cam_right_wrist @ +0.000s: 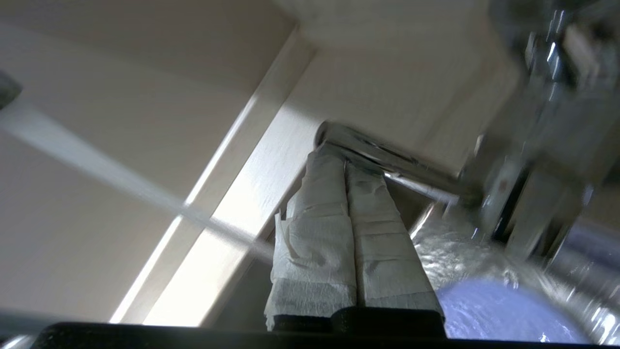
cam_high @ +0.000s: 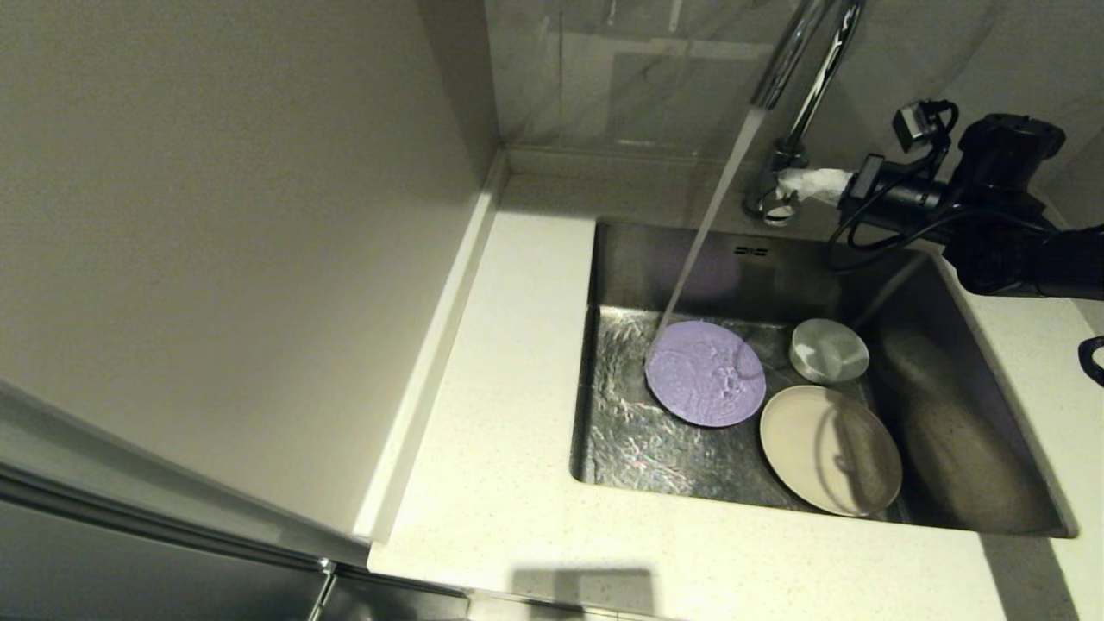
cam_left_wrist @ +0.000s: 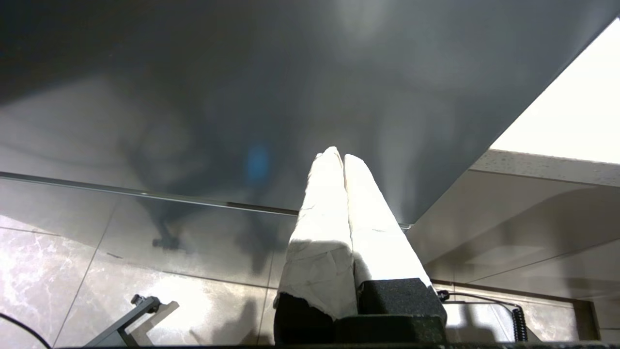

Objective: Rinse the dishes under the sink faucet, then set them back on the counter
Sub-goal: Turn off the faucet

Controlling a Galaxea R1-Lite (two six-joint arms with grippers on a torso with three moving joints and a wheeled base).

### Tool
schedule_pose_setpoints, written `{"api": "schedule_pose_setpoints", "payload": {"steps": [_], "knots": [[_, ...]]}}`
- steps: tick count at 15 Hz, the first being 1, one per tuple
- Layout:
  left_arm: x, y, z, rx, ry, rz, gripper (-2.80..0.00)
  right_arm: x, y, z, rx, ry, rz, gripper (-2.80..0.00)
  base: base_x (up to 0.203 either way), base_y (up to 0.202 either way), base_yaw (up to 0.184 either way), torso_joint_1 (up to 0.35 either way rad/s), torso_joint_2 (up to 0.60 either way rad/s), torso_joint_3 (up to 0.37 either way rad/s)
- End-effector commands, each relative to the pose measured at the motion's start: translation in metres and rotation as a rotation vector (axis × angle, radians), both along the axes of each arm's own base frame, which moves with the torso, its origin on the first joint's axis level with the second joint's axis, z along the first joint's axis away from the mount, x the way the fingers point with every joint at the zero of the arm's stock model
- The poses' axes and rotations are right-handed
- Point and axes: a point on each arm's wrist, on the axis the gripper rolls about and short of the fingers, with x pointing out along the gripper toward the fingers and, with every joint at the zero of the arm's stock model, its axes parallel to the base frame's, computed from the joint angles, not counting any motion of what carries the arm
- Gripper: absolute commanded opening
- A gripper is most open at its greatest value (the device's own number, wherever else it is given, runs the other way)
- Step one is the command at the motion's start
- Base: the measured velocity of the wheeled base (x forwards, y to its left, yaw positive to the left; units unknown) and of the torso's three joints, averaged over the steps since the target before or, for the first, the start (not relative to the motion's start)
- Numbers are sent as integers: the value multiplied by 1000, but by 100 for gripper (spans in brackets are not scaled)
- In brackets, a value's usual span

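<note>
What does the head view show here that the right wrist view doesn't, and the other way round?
Only the head view shows the whole sink, the cream plate and the white bowl.

Only the right wrist view shows the right gripper close up, jaws shut, tips against the faucet's lever.

Both show the running water stream, the faucet and the lilac plate under the water.

The left gripper, jaws shut, shows in neither.

No text, label, brand, number or sign can be read in any view.
</note>
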Motion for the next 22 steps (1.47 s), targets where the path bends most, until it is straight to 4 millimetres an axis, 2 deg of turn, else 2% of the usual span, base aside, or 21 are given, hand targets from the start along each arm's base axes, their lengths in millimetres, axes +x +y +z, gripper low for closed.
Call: {"api": "schedule_pose_setpoints", "payload": {"steps": [1, 6, 14, 17, 19, 22], "knots": [[0, 0, 0, -1, -2, 1, -280, 8, 1, -9, 4, -37, -14, -280, 0, 0, 0, 0, 0, 0], [0, 0, 0, -1, -2, 1, -280, 13, 5, -14, 1, -124, -31, -280, 0, 0, 0, 0, 0, 0], [0, 0, 0, -1, -2, 1, -280, 6, 6, -1, 10, -173, -40, -280, 0, 0, 0, 0, 0, 0], [0, 0, 0, -1, -2, 1, -280, -11, 5, 17, 50, -123, -27, -280, 0, 0, 0, 0, 0, 0], [0, 0, 0, -1, -2, 1, -280, -25, 2, 17, 60, -55, -28, -280, 0, 0, 0, 0, 0, 0], [0, 0, 0, -1, -2, 1, -280, -57, 2, 18, 61, 25, -23, -280, 0, 0, 0, 0, 0, 0]]}}
